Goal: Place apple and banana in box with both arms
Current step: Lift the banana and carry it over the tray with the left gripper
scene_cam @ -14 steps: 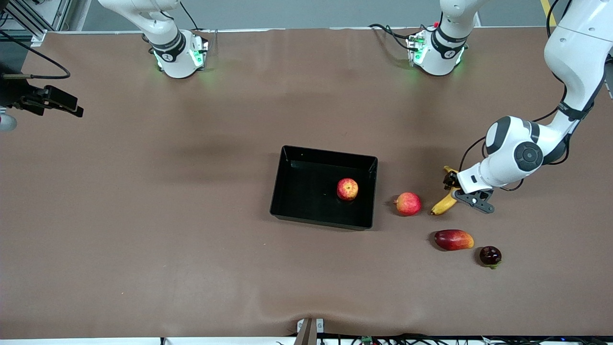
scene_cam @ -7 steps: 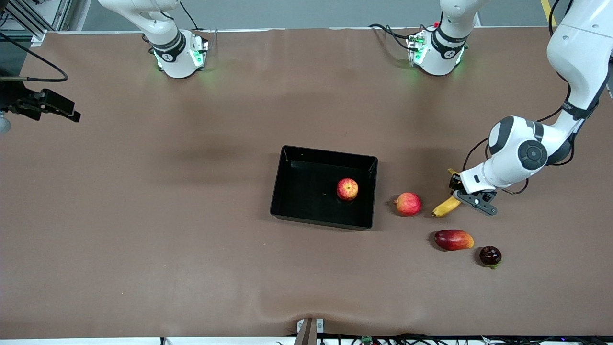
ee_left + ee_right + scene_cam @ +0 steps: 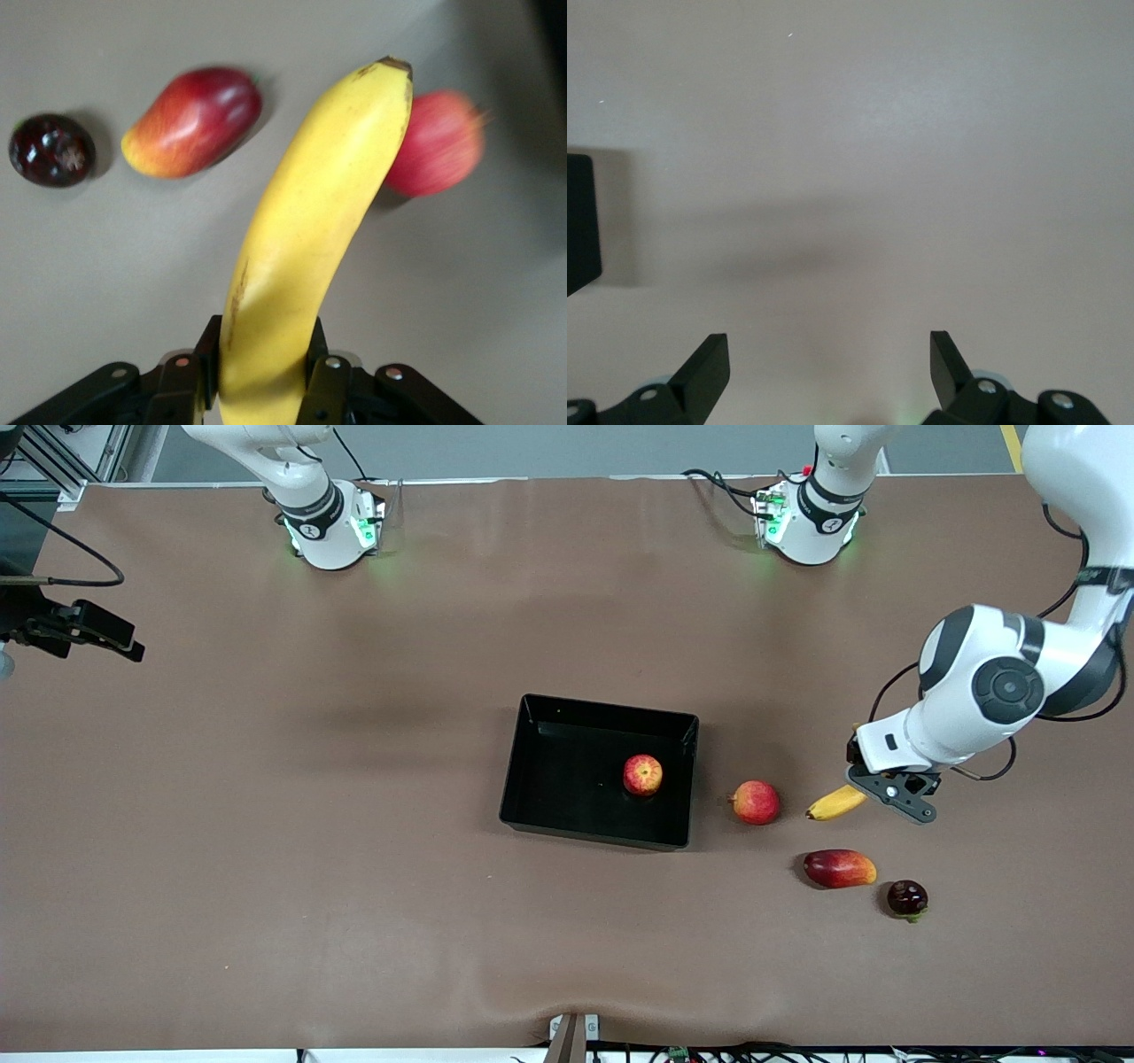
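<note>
Apple [image 3: 642, 774] sitting in box [image 3: 532, 815]; my left gripper [image 3: 858, 766] is pinching the banana [image 3: 835, 803], apparently lifted; my right gripper [image 3: 829, 361], spread, is waiting.

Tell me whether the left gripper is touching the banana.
Touching. The left wrist view shows the left gripper with its fingers pressed against both sides of the banana, shut on it.
</note>
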Available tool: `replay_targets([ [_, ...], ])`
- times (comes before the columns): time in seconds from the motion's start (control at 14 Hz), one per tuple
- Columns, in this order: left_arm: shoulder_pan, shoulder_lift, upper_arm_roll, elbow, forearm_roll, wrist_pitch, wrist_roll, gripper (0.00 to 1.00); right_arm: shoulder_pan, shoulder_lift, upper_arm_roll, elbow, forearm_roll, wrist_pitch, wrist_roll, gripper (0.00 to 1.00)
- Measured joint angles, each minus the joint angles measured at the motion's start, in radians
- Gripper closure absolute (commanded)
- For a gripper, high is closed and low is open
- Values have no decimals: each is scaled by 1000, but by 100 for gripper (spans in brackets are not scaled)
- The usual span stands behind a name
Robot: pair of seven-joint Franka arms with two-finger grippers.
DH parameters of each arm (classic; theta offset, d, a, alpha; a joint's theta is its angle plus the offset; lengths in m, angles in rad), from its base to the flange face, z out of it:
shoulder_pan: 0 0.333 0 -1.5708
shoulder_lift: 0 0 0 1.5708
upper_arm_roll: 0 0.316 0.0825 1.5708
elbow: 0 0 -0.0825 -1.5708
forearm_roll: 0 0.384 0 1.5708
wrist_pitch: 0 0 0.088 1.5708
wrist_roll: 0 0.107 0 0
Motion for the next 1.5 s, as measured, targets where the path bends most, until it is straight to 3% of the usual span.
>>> replay_targets([
  [0.29,-58,4,-59,84,-39,-55,-225,100,1,10,-1,0,-2,11,0,0],
  [0.79,-378,112,-52,202,-42,-65,-791,100,4,12,1,11,-2,42,0,0],
  [0.93,-481,153,-10,241,-41,-65,-897,100,6,18,1,11,-1,47,0,0],
  [1.22,-762,238,181,344,-42,-65,-1065,100,6,35,-1,11,-1,84,1,0],
  [1.5,-925,338,289,404,-42,-57,-1096,100,2,51,-8,10,-1,105,1,0],
])
